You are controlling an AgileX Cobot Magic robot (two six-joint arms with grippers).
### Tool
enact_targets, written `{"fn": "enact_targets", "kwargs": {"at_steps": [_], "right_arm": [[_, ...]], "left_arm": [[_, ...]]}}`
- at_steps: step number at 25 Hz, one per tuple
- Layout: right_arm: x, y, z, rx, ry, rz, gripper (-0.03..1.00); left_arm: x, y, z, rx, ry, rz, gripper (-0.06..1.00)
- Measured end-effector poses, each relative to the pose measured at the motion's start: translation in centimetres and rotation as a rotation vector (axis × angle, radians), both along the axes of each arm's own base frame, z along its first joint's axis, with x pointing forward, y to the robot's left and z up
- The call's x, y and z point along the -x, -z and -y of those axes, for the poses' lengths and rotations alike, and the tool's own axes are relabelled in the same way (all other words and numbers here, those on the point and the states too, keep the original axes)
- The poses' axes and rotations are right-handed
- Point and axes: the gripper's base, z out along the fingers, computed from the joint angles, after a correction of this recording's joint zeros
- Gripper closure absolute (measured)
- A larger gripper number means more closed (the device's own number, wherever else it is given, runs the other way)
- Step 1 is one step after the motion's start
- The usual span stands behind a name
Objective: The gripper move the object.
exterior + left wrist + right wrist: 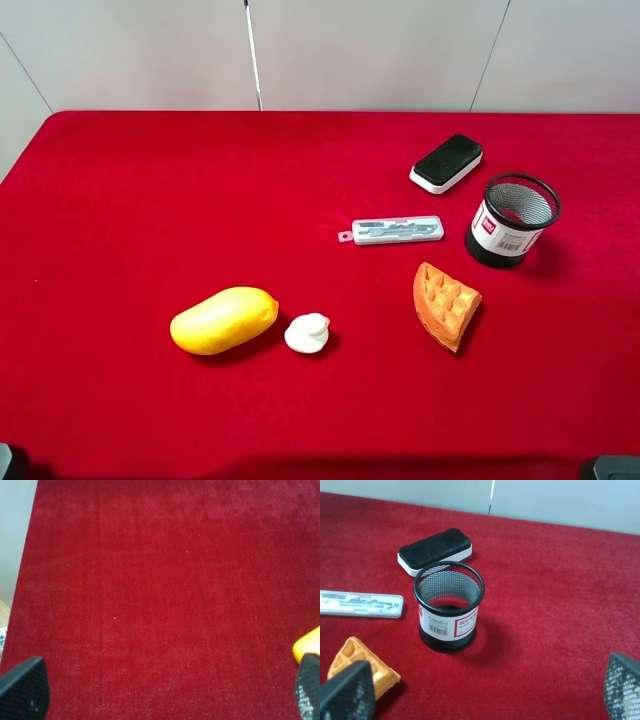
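Nothing's moving yet: waffle slice is sitting untouched on the red table, right of centre, just near-left of the mesh pen cup. Right gripper is hanging wide open and empty, with the slice beside its left fingertip. Left gripper is also open, holding nothing. Approach, grasp and move are all pending.

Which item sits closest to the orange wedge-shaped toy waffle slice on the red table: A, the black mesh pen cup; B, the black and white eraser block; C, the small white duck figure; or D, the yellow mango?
A: in the high view the black mesh pen cup stands just up and right of the orange waffle slice, nearer than the other three.
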Motion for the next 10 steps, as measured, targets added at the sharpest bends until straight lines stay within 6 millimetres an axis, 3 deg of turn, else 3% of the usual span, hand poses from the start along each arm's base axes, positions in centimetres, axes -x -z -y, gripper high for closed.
{"fn": "enact_targets", "kwargs": {"at_steps": [10], "right_arm": [[0.00,0.00,0.00,0.000,0.000,0.000,0.27]], "left_arm": [[0.00,0.00,0.00,0.000,0.000,0.000,-0.03]]}}
